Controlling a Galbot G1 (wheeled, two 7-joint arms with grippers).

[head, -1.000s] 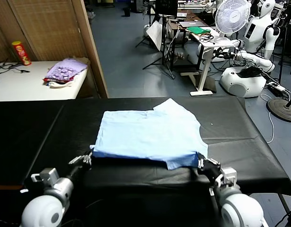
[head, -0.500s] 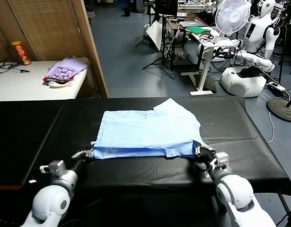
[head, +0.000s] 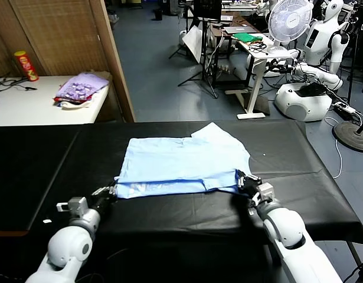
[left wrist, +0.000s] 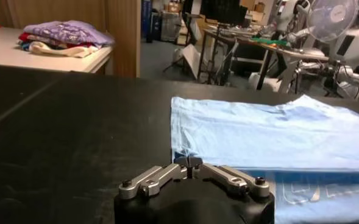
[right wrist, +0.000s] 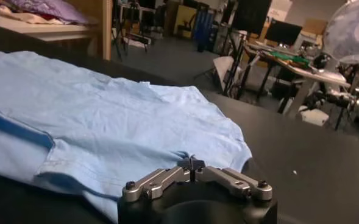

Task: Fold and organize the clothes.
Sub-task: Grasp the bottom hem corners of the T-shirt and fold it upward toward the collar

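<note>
Two claws pinch the T-shirt (head: 184,162): left claw (head: 112,190) the hem and right claw (head: 242,178) a sleeve, each clamped on a near corner. You see its long axis parallel to the worktop (head: 45,159) near edge, mid-worktop; the body lies beyond both claws, reaching almost to the far edge.

Black table (head: 45,171); white side table (head: 28,109) with purple cloth heap (head: 81,88), red can (head: 26,66); fan (head: 290,20) behind.
</note>
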